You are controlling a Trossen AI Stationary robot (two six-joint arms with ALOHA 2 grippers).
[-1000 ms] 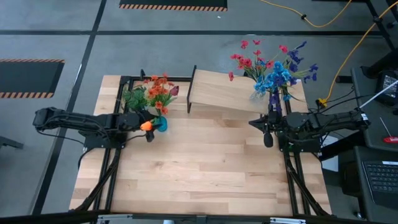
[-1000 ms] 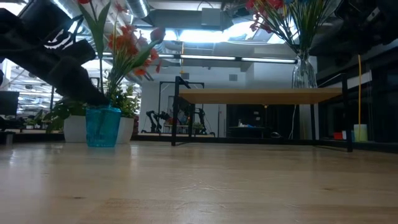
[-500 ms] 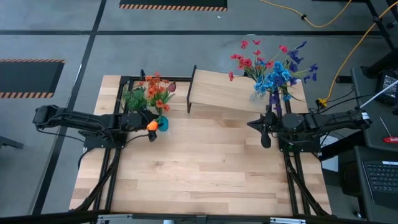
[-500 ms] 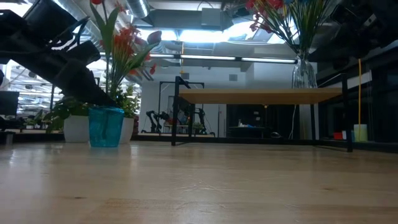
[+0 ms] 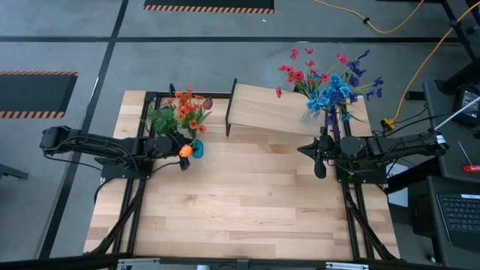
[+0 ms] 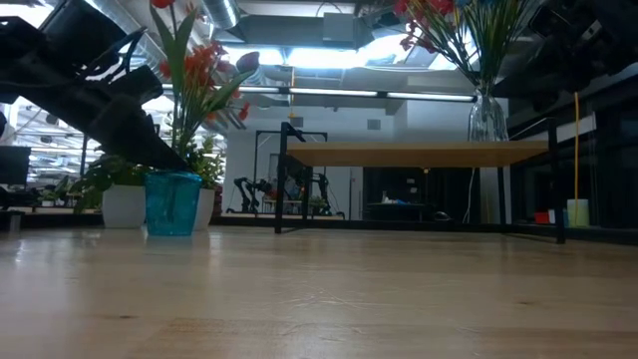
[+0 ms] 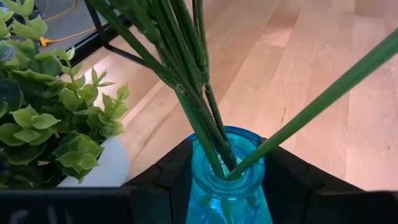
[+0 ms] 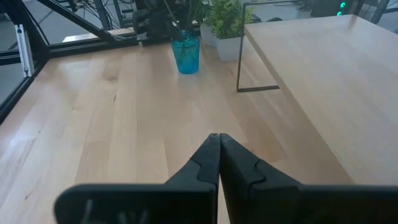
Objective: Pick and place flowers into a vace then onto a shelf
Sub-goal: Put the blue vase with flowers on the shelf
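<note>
Tabletop point(image 5: 247, 202) of light wood planks, front half bare with wide free room between the arms. Shelf point(image 5: 262, 111), a light-wood board on thin black legs, sits at the far edge, centre-right; its top is bare apart from a clear glass vase point(image 6: 485, 115) at its right end holding flowers with red and blue blooms point(image 5: 330, 79). Second bunch of flowers point(image 5: 191, 109), orange-red blooms on long green stems, stands upright in a blue glass vase point(image 6: 171, 202) on the tabletop near the far-left corner, just beside a leafy green plant in a white pot point(image 6: 122, 204). Left gripper point(image 7: 227, 186) is at this vase, fingers one on each side of the glass neck, close against it; cannot tell if they press or just bracket it. Right gripper point(image 8: 219, 149) hovers high over the tabletop, in front of the shelf's right end, jaws clenched together, holding nothing. No readable writing or labels anywhere.
</note>
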